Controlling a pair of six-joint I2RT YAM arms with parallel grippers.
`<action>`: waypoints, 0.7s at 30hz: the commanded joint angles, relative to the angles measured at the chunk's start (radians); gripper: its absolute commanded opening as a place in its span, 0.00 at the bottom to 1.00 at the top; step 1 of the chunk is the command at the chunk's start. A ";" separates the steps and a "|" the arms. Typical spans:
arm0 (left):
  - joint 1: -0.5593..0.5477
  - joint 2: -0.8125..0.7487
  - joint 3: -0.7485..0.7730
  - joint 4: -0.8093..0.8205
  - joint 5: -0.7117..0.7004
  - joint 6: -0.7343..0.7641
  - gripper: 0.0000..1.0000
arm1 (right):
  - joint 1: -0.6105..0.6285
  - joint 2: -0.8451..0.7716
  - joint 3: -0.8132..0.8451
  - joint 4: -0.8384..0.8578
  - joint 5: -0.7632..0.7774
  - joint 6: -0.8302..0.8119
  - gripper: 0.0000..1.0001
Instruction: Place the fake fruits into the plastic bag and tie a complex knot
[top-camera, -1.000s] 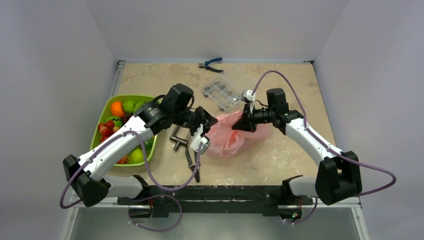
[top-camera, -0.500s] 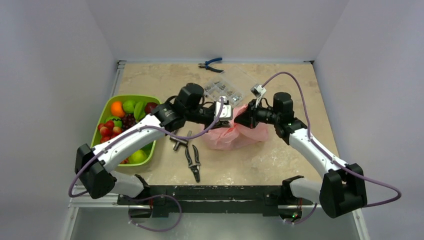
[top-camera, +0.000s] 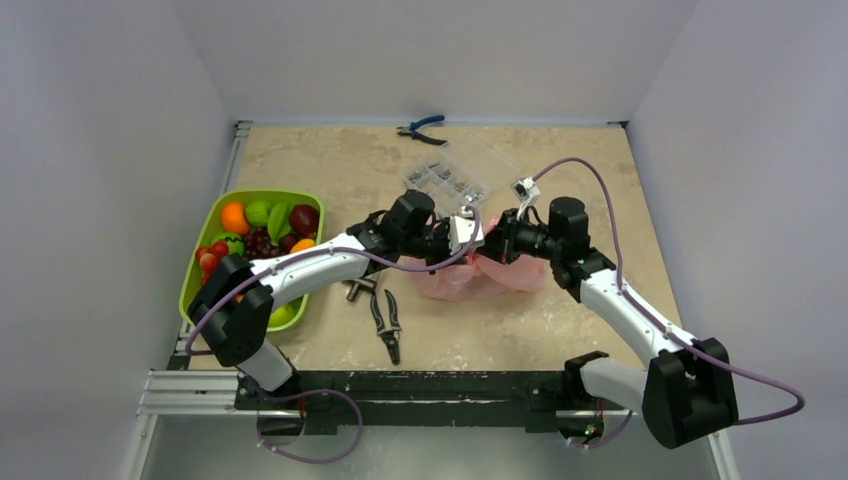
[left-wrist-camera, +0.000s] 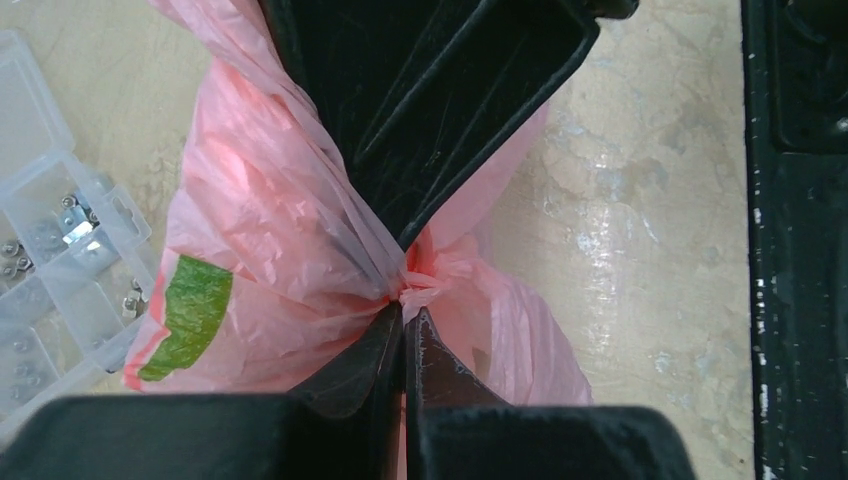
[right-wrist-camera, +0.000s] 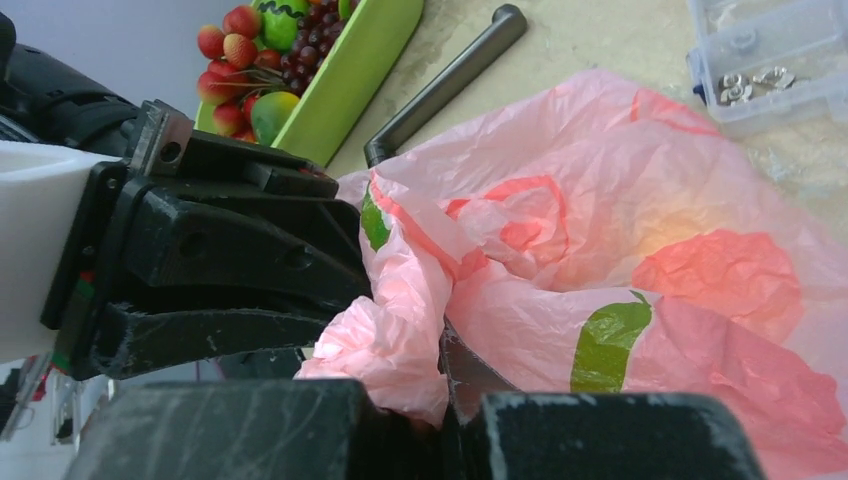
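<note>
Both arms meet over the bag (top-camera: 480, 278), which lies on the table (top-camera: 330, 170). Your left fingers (left-wrist-camera: 398, 325) are pressed together on a twisted neck of pink film. The right fingers (left-wrist-camera: 408, 225) close on the same neck from the opposite side, tip to tip, probably so the two grips can pull against each other and tighten the tie. The knot (left-wrist-camera: 412, 285), if it is one, is the small lump between the tips; you cannot tell a finished knot from a mere twist here. Many fruits (top-camera: 250, 240) sit in the tray (top-camera: 262, 193), well left of the bag, so filling looks far from complete. Reddish patches glow through the film in the right wrist view, yet what lies inside cannot be made out. The handle loops are lost in the folds. A clear box (top-camera: 448, 178) lies just behind the bag, with a metal handle (right-wrist-camera: 450, 75) and black pliers (top-camera: 386, 325) to the bag's left. In their own camera the right fingertips are buried under film.
</note>
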 joint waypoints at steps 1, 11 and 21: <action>0.007 0.039 -0.051 0.129 -0.144 0.054 0.00 | -0.002 -0.063 -0.013 0.081 -0.023 0.088 0.00; 0.110 -0.030 -0.054 0.146 0.140 0.005 0.00 | -0.003 -0.118 0.102 -0.205 -0.010 -0.326 0.61; 0.139 -0.048 0.011 0.096 0.282 -0.056 0.00 | 0.001 0.039 0.254 -0.395 0.034 -0.867 0.99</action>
